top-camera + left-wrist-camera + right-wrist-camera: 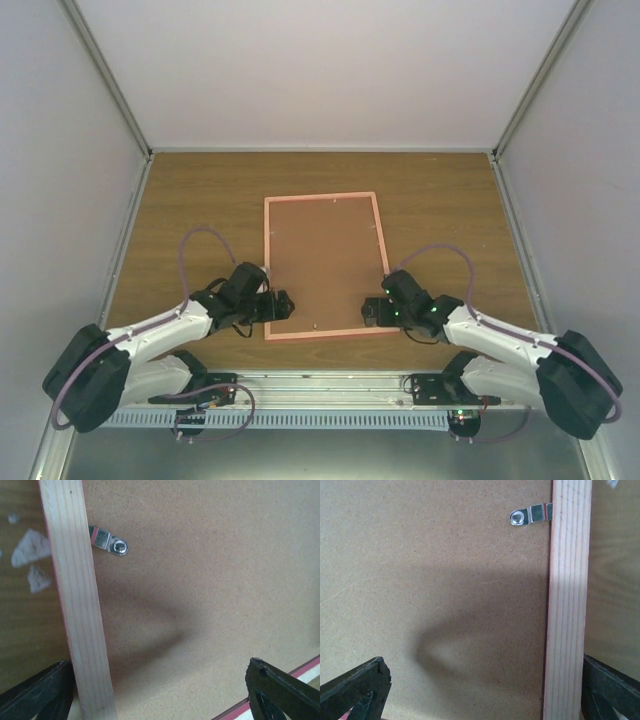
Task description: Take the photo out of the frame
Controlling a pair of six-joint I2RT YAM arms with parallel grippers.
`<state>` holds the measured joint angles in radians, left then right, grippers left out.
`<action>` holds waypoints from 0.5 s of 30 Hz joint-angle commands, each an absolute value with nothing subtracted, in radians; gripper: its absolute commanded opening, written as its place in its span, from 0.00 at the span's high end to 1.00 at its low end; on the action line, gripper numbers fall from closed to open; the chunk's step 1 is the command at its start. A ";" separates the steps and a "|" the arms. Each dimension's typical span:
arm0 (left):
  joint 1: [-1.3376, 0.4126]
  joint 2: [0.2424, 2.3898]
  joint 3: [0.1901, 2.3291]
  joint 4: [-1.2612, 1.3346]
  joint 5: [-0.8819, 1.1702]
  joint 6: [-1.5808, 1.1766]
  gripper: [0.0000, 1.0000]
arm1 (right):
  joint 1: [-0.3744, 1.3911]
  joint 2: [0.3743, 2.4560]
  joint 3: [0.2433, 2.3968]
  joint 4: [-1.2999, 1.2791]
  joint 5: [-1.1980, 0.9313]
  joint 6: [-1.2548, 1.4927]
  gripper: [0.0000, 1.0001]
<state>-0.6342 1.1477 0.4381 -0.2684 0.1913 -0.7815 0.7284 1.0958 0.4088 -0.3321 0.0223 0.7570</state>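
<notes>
The pink-red frame (pixel 268 260) lies face down on the table, its brown fibreboard back (pixel 325 262) up. The photo is hidden beneath the board. My left gripper (pixel 283 305) is open low over the frame's near-left part. In the left wrist view (pixel 157 690) its fingers straddle the pale wooden left rail (pixel 77 610) and the board (pixel 210 580). My right gripper (pixel 368 312) is open over the near-right part. In the right wrist view (pixel 485 690) its fingers straddle the right rail (pixel 567 605). Neither gripper holds anything.
A small metal turn clip (pixel 110 541) on the left rail and another (pixel 530 515) on the right rail reach over the backing board. The wooden table (pixel 200 200) is bounded by grey walls on three sides. An aluminium rail (pixel 330 385) runs along the near edge.
</notes>
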 commanded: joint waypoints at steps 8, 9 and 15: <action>-0.690 0.877 0.420 -0.378 0.206 -0.831 0.01 | 0.808 0.936 0.477 -0.503 0.065 0.879 0.00; -0.681 0.853 0.436 -0.411 0.180 -0.826 0.01 | 0.808 0.932 0.496 -0.529 0.101 0.877 0.00; -0.644 0.767 0.555 -0.525 0.083 -0.760 0.01 | 0.797 0.917 0.575 -0.564 0.208 0.845 0.00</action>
<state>-0.6621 0.8074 0.4587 -0.4664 0.1669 -0.8135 0.7959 0.9356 0.5247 -0.5301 0.1070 0.8528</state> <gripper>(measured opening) 0.990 0.995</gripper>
